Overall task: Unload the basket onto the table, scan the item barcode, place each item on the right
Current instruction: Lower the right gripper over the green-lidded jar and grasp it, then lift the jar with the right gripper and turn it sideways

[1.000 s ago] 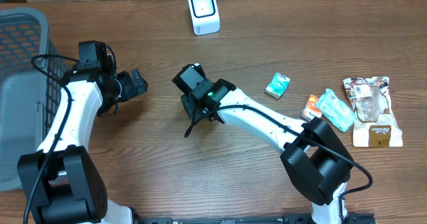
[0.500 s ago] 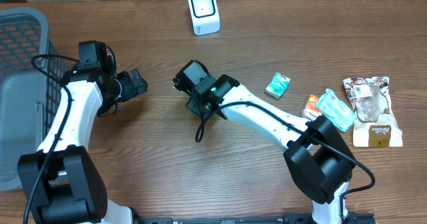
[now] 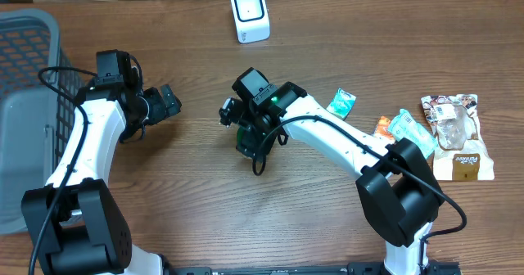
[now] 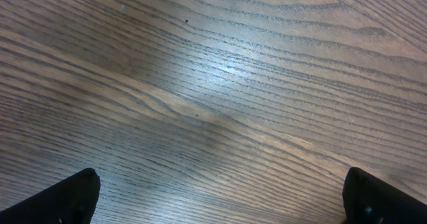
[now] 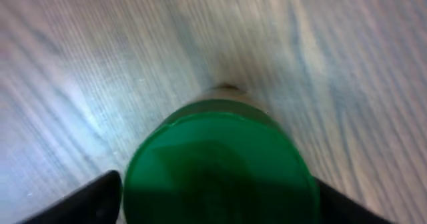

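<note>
Item (image 5: 217,164) stands green cap up on the counter (image 3: 164,185), well apart from the scanner (image 3: 250,13), so I'd guess the barcode isn't read yet. Right arm (image 3: 327,140) reaches across, wrist pointing down, jaws flanking the cap. Pinching or loose, can't tell. Left arm (image 3: 78,140) sits off to the side, jaws wide open, empty.

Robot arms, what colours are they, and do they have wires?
The left arm and right arm are both white tubes with chunky black joints. Thin black cables run along them. The right arm shows a tiny green light near its wrist. The fingers are black.
</note>
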Controlling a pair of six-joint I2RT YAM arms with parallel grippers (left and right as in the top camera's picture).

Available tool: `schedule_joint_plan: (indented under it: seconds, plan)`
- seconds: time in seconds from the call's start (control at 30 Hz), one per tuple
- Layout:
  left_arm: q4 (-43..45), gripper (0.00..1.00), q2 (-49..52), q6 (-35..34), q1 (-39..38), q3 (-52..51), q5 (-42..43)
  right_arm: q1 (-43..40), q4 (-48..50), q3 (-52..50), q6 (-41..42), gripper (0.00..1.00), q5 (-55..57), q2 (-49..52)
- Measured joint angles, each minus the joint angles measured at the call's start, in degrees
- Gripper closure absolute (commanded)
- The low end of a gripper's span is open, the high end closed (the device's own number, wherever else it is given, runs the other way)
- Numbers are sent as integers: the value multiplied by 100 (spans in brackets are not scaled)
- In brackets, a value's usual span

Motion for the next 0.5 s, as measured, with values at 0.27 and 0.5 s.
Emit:
schedule_joint_plan:
  seconds: [0.27, 0.5]
  plan:
    - [0, 0, 0, 0, 0, 0, 0, -70, -20, 39, 352, 0, -229, 0]
    - [0, 0, 0, 0, 0, 0, 0, -70, 529, 208, 2107, 0, -243, 0]
